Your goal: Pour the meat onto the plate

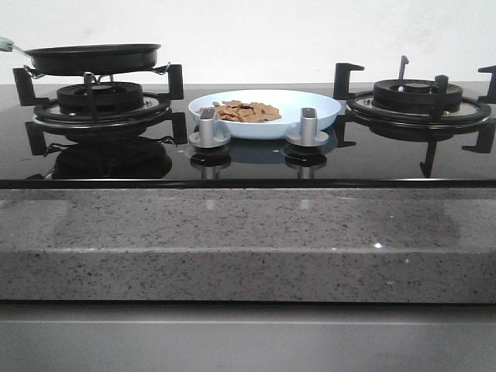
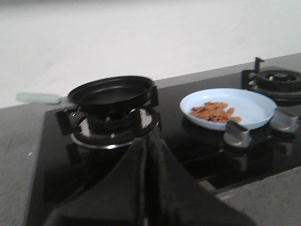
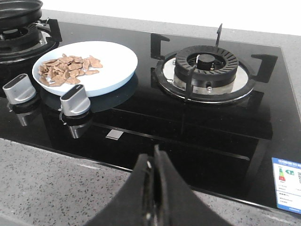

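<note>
**Meat on plate, pan on left burner, both end effectors closed and empty**

Speckled grey stone forms the worktop, with a plain white wall behind it. Set into the worktop is a black glass hob carrying two gas burners.

The plate, pale blue and shallow, sits on the glass at the centre of the hob, between the two burners. The meat lies inside it as a loose heap of small flat brown pieces, gathered toward the plate's left half. Two metal control knobs stand just in front of the plate: the left knob and the right knob.

A black frying pan rests on the trivet of the left burner, with a pale green handle pointing left. Its inside appears bare in the left wrist view. The right burner carries nothing.

The left end effector has its fingers pressed together, holding nothing, and is positioned near the front of the hob facing the pan. The right end effector is likewise pressed together and empty, over the front worktop edge. A blue and white label is stuck on the glass at the hob's near right corner.
</note>
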### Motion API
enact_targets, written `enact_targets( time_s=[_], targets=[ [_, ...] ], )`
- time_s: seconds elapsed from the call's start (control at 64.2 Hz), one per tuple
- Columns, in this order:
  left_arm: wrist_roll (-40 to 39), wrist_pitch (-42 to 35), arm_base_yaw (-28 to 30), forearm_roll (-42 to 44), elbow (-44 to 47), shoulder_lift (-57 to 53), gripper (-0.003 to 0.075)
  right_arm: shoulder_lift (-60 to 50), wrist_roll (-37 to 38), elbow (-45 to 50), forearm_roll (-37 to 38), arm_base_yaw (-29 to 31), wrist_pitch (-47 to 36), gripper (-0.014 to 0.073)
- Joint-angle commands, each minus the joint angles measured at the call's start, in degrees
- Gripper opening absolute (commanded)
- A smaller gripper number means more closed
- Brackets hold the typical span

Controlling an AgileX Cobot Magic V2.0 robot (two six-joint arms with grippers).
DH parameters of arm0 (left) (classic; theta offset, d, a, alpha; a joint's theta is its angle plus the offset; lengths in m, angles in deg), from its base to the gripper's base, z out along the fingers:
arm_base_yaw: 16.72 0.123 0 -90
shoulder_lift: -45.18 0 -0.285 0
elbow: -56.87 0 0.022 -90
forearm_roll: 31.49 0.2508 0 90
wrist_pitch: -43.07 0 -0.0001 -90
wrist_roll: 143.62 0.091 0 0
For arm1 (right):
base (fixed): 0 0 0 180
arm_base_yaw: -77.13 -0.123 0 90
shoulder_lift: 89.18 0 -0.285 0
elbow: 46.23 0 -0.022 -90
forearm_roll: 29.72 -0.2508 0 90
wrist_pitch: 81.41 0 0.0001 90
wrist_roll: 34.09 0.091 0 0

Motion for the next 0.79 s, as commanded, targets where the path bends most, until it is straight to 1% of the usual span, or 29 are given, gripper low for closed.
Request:
enact_targets(
  time_s=[0.0,0.171,0.249,0.28,0.327,0.389,0.779],
  targets=[
    [-0.21,-3.82,3.74,-0.86,3.01,-4.30,-0.0020,0.18,-0.76,-1.51,0.04,0.00,-4.71,-0.0070],
    [-0.21,-3.57,12.61,-2.20,10.77,-13.41,-0.0020,0.18,-0.76,-1.51,0.04,0.00,-4.71,-0.0070],
    [-0.21,-3.57,14.67,-3.16,13.05,-15.98,-0.0020,0.18,-0.76,-1.51,0.04,0.00,-4.71,-0.0070],
    [-0.21,-3.97,15.11,-3.16,13.75,-15.86,-0.0020,0.18,-0.76,-1.51,0.04,0.00,-4.71,-0.0070],
    [-0.21,-1.66,15.26,-3.79,13.75,-15.57,-0.0020,0.18,-0.76,-1.51,0.04,0.00,-4.64,-0.0070],
    [-0.21,-0.54,15.26,-3.91,13.75,-15.81,-0.0020,0.18,-0.76,-1.51,0.04,0.00,-4.62,-0.0070],
    [-0.21,-0.55,15.26,-3.91,13.75,-15.70,-0.0020,0.18,-0.76,-1.51,0.04,0.00,-4.62,-0.0070]
  ],
)
